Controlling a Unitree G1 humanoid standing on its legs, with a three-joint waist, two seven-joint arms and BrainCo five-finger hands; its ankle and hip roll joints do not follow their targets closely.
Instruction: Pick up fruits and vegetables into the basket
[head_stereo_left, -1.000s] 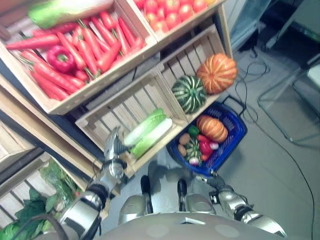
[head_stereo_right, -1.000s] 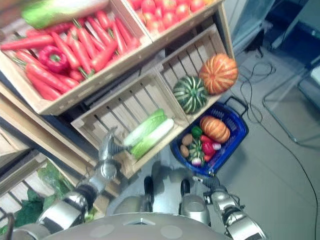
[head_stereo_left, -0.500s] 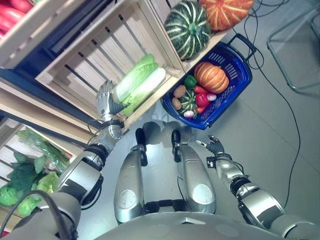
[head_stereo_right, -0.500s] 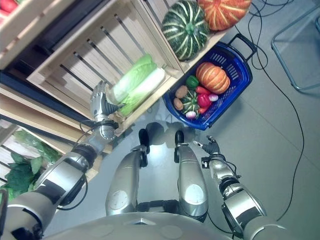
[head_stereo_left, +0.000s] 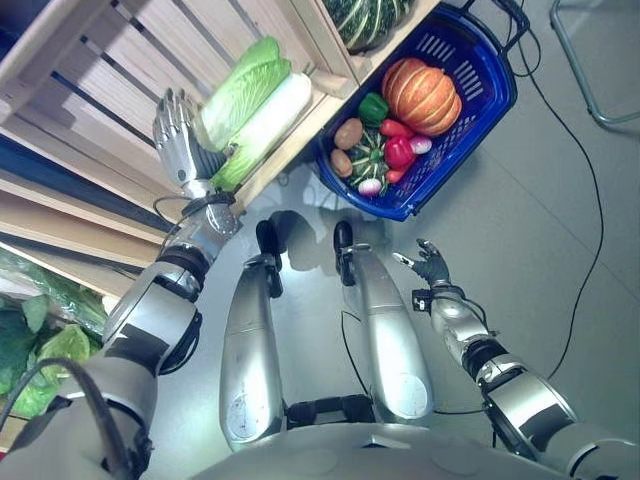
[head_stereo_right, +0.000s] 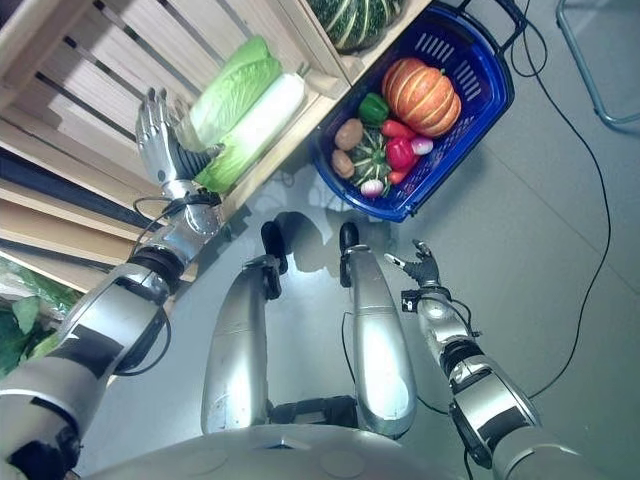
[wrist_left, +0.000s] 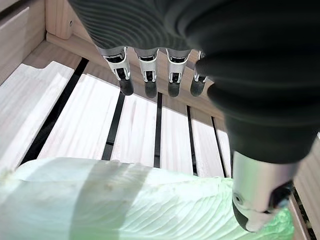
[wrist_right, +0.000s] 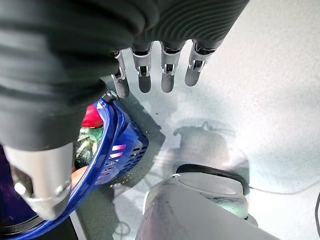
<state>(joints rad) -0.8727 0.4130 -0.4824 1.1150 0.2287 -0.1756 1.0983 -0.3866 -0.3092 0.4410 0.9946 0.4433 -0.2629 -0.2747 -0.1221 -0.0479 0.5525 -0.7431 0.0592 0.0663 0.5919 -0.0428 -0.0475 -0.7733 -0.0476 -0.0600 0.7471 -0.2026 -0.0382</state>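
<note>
Cabbage (head_stereo_left: 245, 105) lies at front edge of wooden crate (head_stereo_left: 100, 70), not yet gripped. Left robot hand (head_stereo_left: 178, 140) has advanced into crate since half second ago, fingers straight, spread wide, thumb resting on leaf; grasp looks imminent. Right robot hand (head_stereo_left: 430, 268) idle, relaxed, near blue basket (head_stereo_left: 480, 90) holding pumpkin (head_stereo_left: 420, 92), pepper, others.

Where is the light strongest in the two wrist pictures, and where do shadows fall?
Left wrist view: the crate slats are lit almost white, and a darker band of shade crosses the cabbage. Right wrist view: the floor is bright, but it lies in shade close beside the wall of the blue basket.
</note>
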